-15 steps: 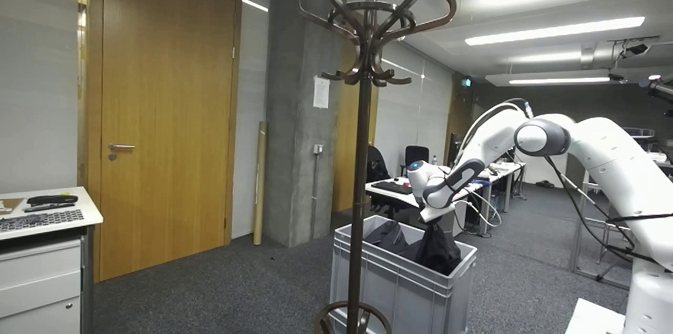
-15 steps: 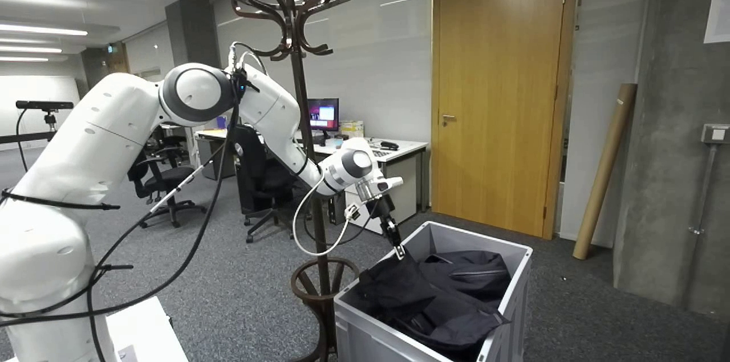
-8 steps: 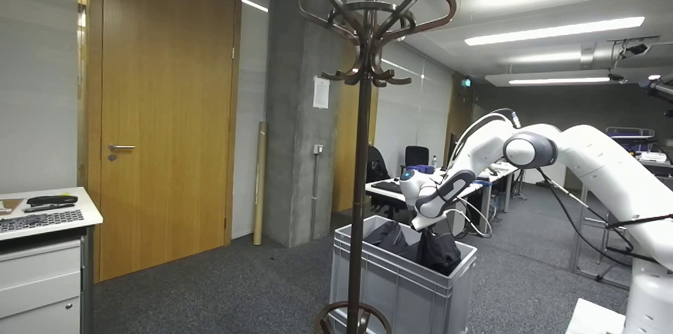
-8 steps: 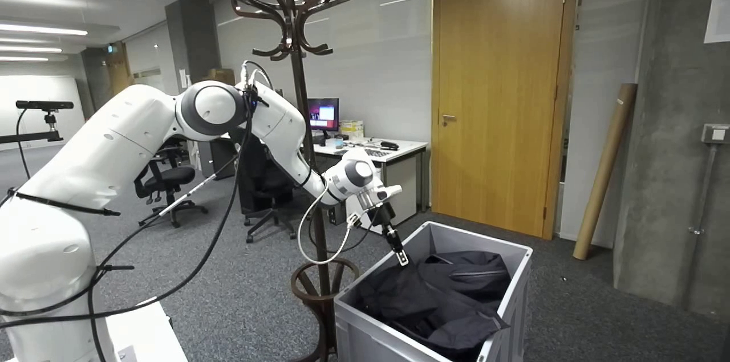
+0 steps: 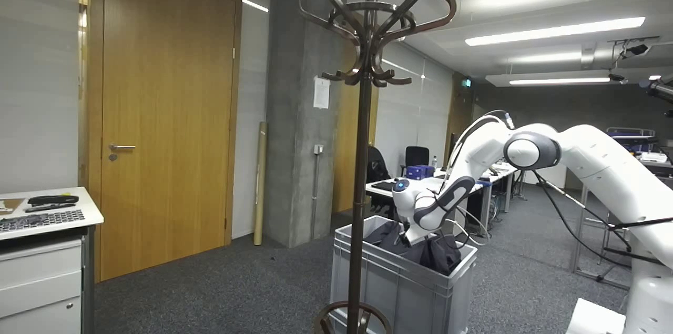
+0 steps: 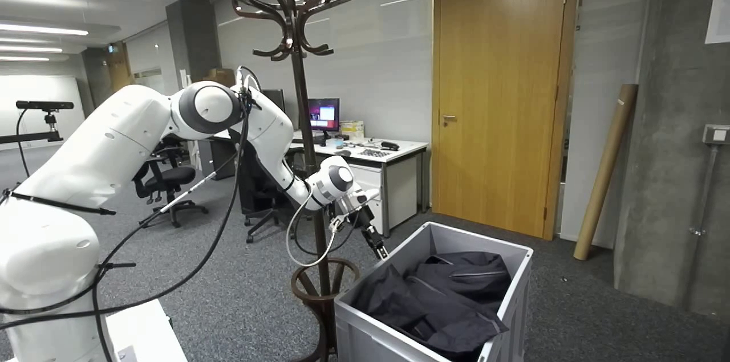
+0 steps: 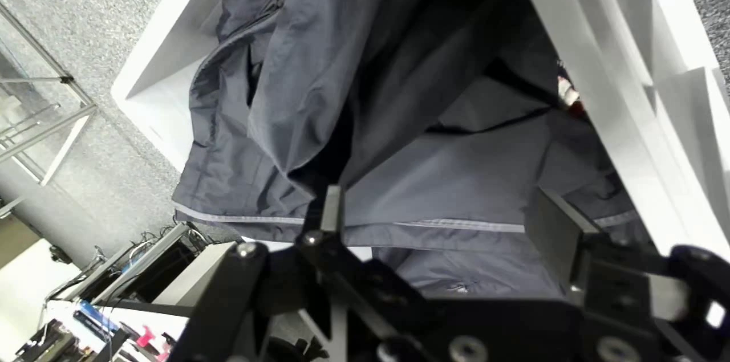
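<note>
Fingers (image 7: 550, 234): apart, with a wide gap between them, slanting down close to the rim of the crate (image 5: 402, 292); whether their tips touch anything cannot be told.
Dark cloth (image 7: 456, 179): loose inside the crate, just past the fingers in the wrist view; it lies in deep folds, a pale band (image 7: 467, 226) runs across it, and in an exterior view one corner overlaps the rim.
Crate: grey, open at the top, upright on the carpet (image 5: 210, 292).
Arm (image 6: 125, 122): white with dark grey joints, bent at the elbow and reaching down to the crate in both exterior views.
Coat stand (image 5: 363, 139): dark brown, upright beside the crate; in an exterior view its pole passes in front of the crate's side.
Chair (image 6: 171, 177): black, on wheels, behind the arm in an exterior view.
Surface (image 6: 408, 147): white, above drawers, carrying a lit screen (image 6: 324, 114) and a keyboard (image 6: 374, 153).
Tube (image 6: 605, 171): long, brown, leaning beside a concrete pillar (image 6: 667, 122).
Door (image 6: 496, 94): wooden, closed, with a metal handle (image 6: 450, 117).
Ceiling lights (image 5: 557, 31): long bright strips over the room.
</note>
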You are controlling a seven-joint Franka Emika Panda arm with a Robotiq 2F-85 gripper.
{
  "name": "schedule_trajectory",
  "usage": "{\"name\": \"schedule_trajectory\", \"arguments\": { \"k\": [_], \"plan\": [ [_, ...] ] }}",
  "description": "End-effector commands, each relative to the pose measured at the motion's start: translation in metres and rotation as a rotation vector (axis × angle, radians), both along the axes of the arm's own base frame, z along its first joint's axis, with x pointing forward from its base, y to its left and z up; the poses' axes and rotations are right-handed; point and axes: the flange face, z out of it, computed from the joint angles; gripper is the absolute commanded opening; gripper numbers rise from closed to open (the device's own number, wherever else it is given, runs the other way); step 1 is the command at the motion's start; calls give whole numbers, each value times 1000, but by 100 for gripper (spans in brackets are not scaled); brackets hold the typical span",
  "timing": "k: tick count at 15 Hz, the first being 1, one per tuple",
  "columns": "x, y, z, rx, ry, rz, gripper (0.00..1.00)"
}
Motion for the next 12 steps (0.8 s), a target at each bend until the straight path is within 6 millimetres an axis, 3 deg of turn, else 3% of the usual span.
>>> {"name": "schedule_trajectory", "arguments": {
  "k": [1, 6, 12],
  "plan": [
    [-26, 9, 9, 8, -20, 39, 100],
    [-58, 11, 21, 39, 39, 50, 100],
    [-120, 6, 69, 105, 83, 41, 100]
  ]
}}
